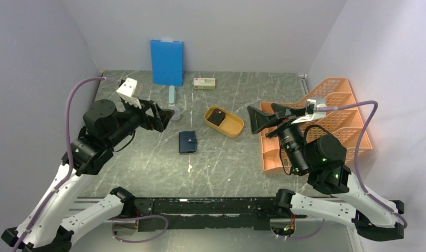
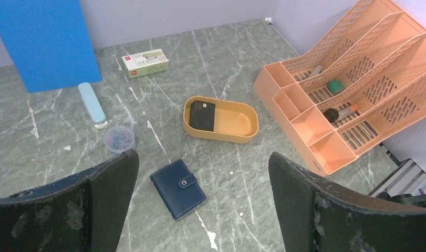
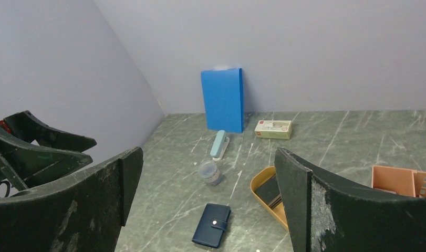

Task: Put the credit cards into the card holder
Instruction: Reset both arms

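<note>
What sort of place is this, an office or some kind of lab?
Probably a lab cell dressed as a desk: plain walls box in a marble-look table, robot arms are bolted at its near edge, and a stapler and orange file rack lie about.

A grey-green, white-veined marbled worktop [image 1: 237, 163] is lying under soft, even light. A plain pale lilac back wall [image 1: 226, 31] is rising behind the worktop, while a matching left wall [image 1: 32, 63] and right wall [image 1: 389, 47] are flanking the worktop.
</note>
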Action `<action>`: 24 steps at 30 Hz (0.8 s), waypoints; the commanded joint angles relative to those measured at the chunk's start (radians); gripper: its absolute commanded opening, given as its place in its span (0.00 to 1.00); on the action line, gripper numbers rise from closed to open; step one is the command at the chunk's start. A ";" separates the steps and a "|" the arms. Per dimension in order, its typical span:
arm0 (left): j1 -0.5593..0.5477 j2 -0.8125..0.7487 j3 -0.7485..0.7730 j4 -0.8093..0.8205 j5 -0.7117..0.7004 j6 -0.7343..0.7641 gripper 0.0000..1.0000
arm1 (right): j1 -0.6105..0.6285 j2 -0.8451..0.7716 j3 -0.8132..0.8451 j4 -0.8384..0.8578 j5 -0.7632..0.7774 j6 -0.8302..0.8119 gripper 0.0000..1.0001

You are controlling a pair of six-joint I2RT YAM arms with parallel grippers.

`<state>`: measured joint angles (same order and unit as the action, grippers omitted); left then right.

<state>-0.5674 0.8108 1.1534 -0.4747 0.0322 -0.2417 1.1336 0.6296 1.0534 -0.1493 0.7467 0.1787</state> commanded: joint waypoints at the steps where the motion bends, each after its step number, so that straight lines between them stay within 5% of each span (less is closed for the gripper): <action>1: -0.007 0.007 0.017 0.036 0.035 0.014 0.97 | 0.000 -0.013 0.013 -0.007 -0.010 -0.013 1.00; 24: -0.007 -0.005 -0.002 0.032 0.012 0.006 0.97 | -0.001 0.024 0.042 -0.014 0.081 0.076 1.00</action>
<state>-0.5678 0.8204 1.1534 -0.4747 0.0383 -0.2417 1.1336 0.6556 1.0649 -0.1623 0.7876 0.2298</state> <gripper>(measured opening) 0.969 0.997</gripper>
